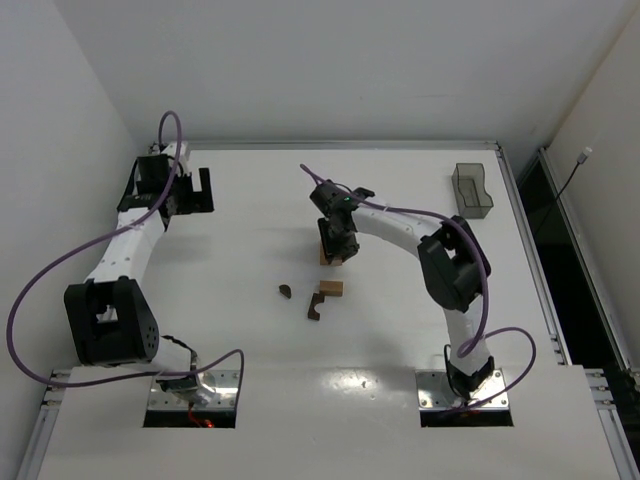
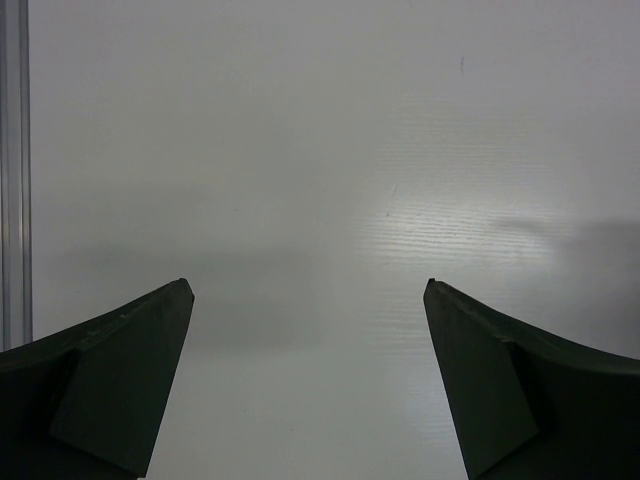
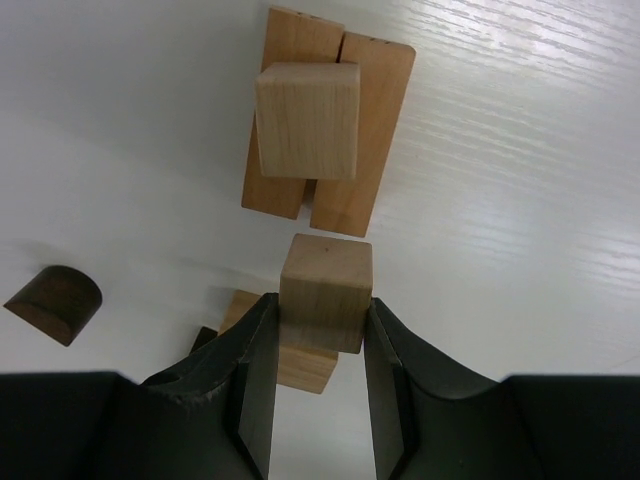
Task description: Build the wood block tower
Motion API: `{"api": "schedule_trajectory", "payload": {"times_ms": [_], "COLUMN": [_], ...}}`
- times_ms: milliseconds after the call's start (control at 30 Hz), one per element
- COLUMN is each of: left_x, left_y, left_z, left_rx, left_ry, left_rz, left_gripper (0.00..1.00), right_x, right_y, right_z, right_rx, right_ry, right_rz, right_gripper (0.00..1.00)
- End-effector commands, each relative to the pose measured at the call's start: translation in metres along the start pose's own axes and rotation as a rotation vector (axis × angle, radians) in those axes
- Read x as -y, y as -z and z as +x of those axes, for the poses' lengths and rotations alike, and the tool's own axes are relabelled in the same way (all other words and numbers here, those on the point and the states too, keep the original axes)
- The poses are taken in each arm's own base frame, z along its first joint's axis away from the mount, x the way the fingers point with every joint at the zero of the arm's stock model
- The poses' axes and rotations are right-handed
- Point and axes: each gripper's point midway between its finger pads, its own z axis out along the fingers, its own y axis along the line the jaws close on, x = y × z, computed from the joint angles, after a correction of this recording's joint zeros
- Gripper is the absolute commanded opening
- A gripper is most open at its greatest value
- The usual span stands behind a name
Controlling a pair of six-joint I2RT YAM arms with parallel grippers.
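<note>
The tower [image 1: 327, 257] stands mid-table. In the right wrist view it is two long tan blocks side by side [image 3: 365, 130] with a tan cube [image 3: 307, 120] on top. My right gripper [image 3: 322, 305] is shut on another tan cube [image 3: 325, 280] and holds it just near of the tower, above the table; it also shows in the top view [image 1: 338, 238]. Loose wood blocks lie nearer: a dark half-round [image 3: 55, 303], a tan block [image 3: 303, 367] and a dark arch piece [image 1: 316, 307]. My left gripper [image 2: 308, 290] is open and empty over bare table at the far left [image 1: 190, 190].
A grey translucent plastic tray [image 1: 472, 190] stands at the back right. The table's raised rim [image 2: 15, 170] runs along the left of the left wrist view. The loose pieces [image 1: 331, 288] lie just in front of the tower.
</note>
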Motion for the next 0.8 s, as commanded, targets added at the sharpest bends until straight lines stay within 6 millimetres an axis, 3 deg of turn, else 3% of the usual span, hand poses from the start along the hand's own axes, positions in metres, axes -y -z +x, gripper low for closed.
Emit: {"api": "schedule_trajectory", "payload": {"times_ms": [0,367,767], "left_x": [0.001,0.001,0.001], "left_y": [-0.002,-0.007,-0.011], "left_z": [-0.012,-0.011,-0.010], "left_rx": [0.026,0.017,0.008], "left_ry": [0.003,0.003,0.004], "left_rz": [0.000,0.000,0.000], "left_gripper": [1.00,1.00,1.00], "right_x": [-0.014,-0.020,-0.010], "right_y": [0.004,-0.006,-0.018], "right_z": [-0.017,-0.019,-0.027], "right_rx": [0.012,-0.004,0.001], "right_ry": [-0.042,-0.031,-0.058], "right_rz": [-0.076,-0.097,-0.061], "right_gripper": [0.00,0.00,0.00]}}
